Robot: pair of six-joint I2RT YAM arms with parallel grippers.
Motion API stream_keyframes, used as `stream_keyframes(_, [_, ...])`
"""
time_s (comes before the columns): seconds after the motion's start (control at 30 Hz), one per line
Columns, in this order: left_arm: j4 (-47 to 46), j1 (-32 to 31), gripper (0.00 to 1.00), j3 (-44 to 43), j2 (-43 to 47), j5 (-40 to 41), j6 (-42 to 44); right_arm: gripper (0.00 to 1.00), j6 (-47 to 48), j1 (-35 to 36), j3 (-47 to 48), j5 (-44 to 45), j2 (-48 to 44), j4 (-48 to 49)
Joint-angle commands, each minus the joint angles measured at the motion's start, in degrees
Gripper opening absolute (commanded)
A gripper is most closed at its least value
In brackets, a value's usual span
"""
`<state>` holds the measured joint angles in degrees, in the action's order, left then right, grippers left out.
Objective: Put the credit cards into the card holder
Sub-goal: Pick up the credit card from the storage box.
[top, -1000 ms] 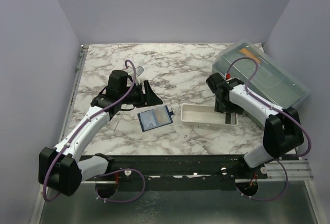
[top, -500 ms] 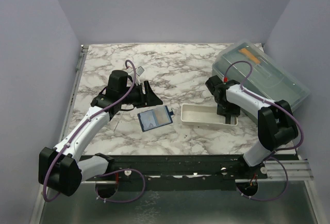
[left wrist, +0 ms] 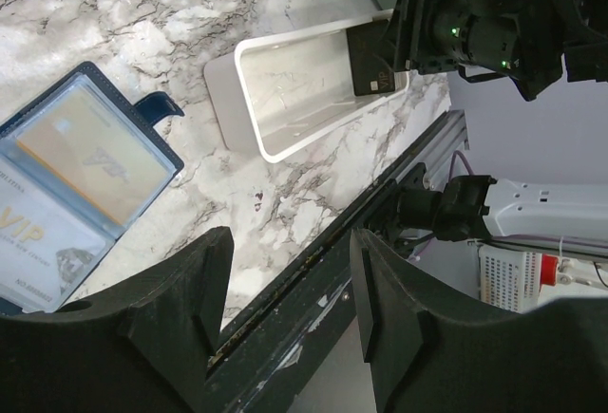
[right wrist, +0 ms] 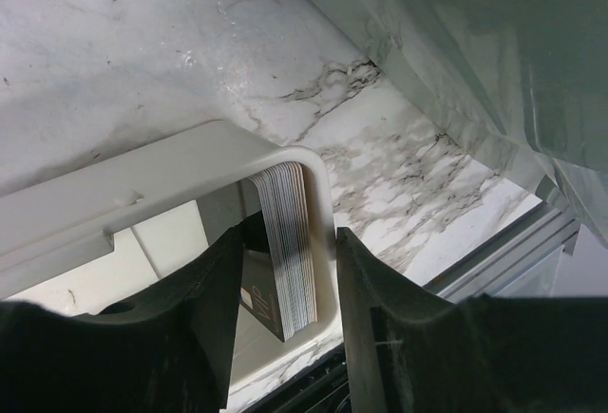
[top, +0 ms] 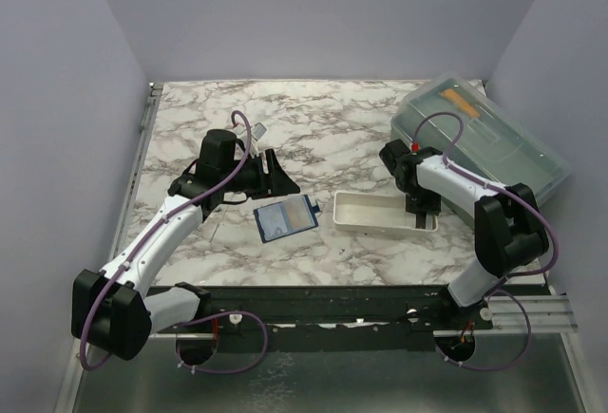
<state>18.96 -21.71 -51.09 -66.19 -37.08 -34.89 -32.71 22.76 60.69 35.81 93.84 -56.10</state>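
Observation:
The navy card holder (top: 285,217) lies open on the marble; it also shows in the left wrist view (left wrist: 142,109). A golden-tan card (left wrist: 90,152) and a pale bluish-grey card (left wrist: 28,242) sit in its clear pockets. My left gripper (top: 276,178) is open and empty, hovering just behind it (left wrist: 290,252). A stack of cards (right wrist: 285,204) stands on edge in the right end of the white tray (top: 380,214), dark face showing (left wrist: 370,57). My right gripper (top: 421,212) is open, one finger inside the tray, one outside, straddling the stack and the tray wall (right wrist: 290,242).
A large grey-green translucent plastic box (top: 484,138) with an orange strip (top: 460,100) on top stands at the back right, close behind my right arm. The table's front rail (top: 361,294) runs along the near edge. A small pale object (top: 258,129) lies behind my left arm.
My right arm has swung its wrist round and settled the gripper lower over the tray's right end. My left arm and the card holder have not moved.

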Motion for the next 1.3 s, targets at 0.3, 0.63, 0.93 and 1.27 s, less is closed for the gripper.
stream_keyframes(0.3, [-1.19,0.01,0.59,0.48,-0.41,-1.33,0.18,0.44,0.80,-0.20,2.75,3.30,-0.59,-2.14])
stream_keyframes(0.63, [-1.61,0.05,0.59,0.73,-0.65,-1.40,0.43,0.30,0.83,-0.18,3.25,2.02,0.15,-2.78])
stream_keyframes(0.93, [-1.82,0.05,0.59,1.45,-0.42,-1.35,0.09,0.07,1.35,-0.09,3.32,-0.36,-0.57,-2.19])
stream_keyframes(1.27, [-1.91,0.01,0.59,1.27,-0.64,-1.98,-0.80,0.00,3.93,-0.09,3.54,-6.92,-4.94,0.42])
